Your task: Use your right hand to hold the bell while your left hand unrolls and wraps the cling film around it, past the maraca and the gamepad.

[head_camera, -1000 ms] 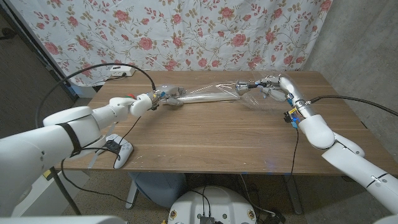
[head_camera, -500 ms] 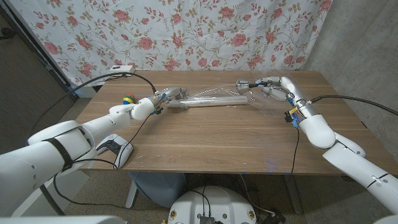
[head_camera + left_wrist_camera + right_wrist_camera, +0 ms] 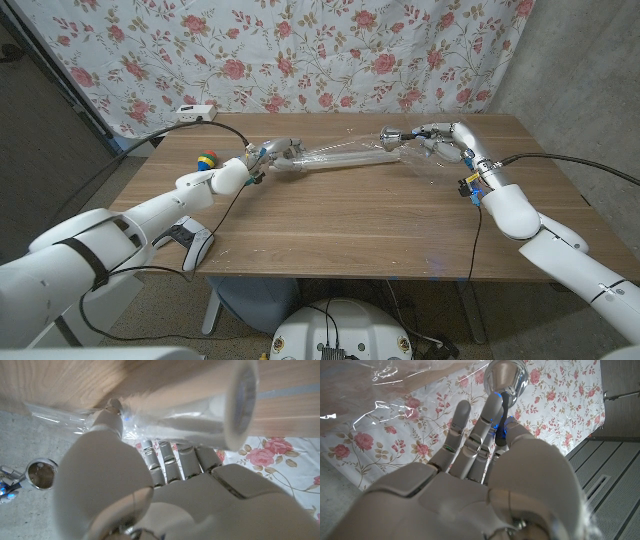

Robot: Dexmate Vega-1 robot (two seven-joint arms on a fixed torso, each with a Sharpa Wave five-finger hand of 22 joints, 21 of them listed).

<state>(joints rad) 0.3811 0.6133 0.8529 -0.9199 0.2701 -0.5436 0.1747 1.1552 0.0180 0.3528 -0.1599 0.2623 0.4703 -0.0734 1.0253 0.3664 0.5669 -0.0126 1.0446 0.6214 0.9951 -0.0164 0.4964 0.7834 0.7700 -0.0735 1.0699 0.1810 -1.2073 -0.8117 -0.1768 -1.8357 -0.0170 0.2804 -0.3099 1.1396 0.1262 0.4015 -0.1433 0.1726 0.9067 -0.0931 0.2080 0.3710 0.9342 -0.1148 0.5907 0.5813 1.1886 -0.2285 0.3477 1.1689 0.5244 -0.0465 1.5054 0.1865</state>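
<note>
My right hand pinches the small shiny silver bell by its black handle, mouth pointing away from my fingers. My left hand grips the clear cling film roll; the roll's long axis runs toward the bell across the wooden counter.

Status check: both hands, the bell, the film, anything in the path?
Right hand holds bell by its handle. Left hand grips cling film roll, sheet stretched to bell. Maraca and gamepad sit off to the left, clear of the film.
</note>
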